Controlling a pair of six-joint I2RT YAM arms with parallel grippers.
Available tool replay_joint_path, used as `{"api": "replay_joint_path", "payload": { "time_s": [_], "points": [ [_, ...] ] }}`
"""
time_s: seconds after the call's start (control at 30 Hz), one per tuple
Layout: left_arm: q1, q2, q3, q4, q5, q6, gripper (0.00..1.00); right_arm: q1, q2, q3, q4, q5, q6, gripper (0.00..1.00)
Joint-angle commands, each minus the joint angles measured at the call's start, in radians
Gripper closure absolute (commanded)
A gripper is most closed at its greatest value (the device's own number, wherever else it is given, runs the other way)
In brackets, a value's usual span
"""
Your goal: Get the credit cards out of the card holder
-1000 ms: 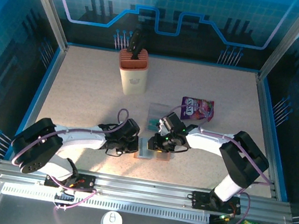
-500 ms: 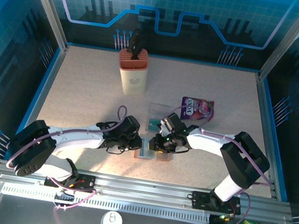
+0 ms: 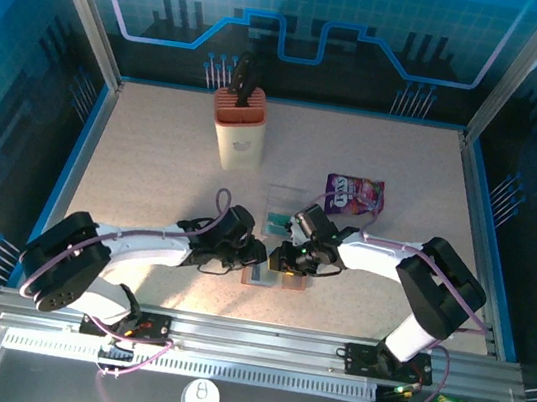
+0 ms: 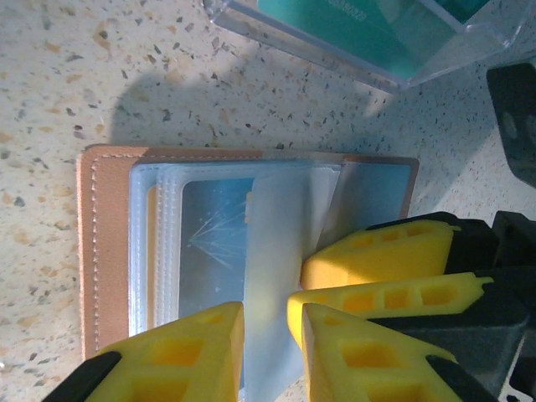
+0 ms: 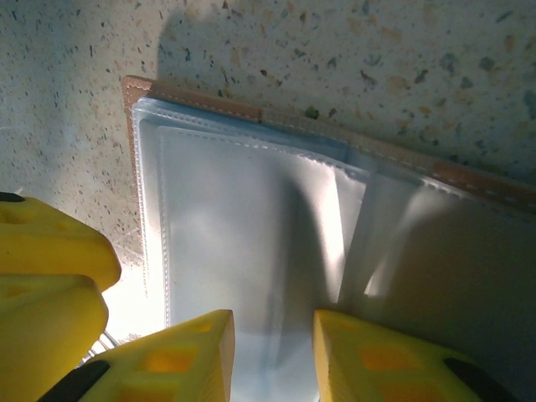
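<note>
The card holder lies open on the table, brown leather with clear grey-blue sleeves; a thin orange edge shows in its left sleeves. One pale sleeve stands lifted between the parted fingers of my left gripper, which is open. My right gripper is open too, its fingers down on the holder's sleeves beside that flap. From above, both grippers, left and right, meet over the holder. Teal credit cards lie in a clear box just beyond.
The clear plastic box sits right behind the holder. A purple snack packet lies to its right. A beige knife block stands at the back. Speckled tabletop stretches away to the left.
My left gripper's jaws have parted from shut and it has edged right toward the holder. The right gripper has hardly moved.
</note>
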State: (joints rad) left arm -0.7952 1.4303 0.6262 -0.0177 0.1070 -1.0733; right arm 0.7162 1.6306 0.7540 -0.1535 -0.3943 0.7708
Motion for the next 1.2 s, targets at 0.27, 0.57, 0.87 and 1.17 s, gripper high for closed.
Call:
{"api": "replay_joint_path", "payload": {
  "time_s": [0.27, 0.57, 0.87, 1.17],
  "points": [
    [-0.005, 0.042, -0.01, 0.006, 0.029, -0.023, 0.77, -0.014, -0.015, -0.022, 0.006, -0.015, 0.014, 0.69],
    [-0.005, 0.06, -0.022, 0.067, 0.063, -0.046, 0.83, -0.014, -0.052, -0.026, 0.022, -0.018, 0.023, 0.69],
    [-0.005, 0.022, 0.0, 0.042, 0.067, -0.028, 0.83, -0.025, -0.183, -0.016, -0.048, 0.044, 0.012, 0.69],
    [-0.015, 0.075, 0.065, 0.049, 0.113, -0.014, 0.84, -0.065, -0.314, -0.029, -0.117, 0.093, -0.008, 0.69]
  ]
}}
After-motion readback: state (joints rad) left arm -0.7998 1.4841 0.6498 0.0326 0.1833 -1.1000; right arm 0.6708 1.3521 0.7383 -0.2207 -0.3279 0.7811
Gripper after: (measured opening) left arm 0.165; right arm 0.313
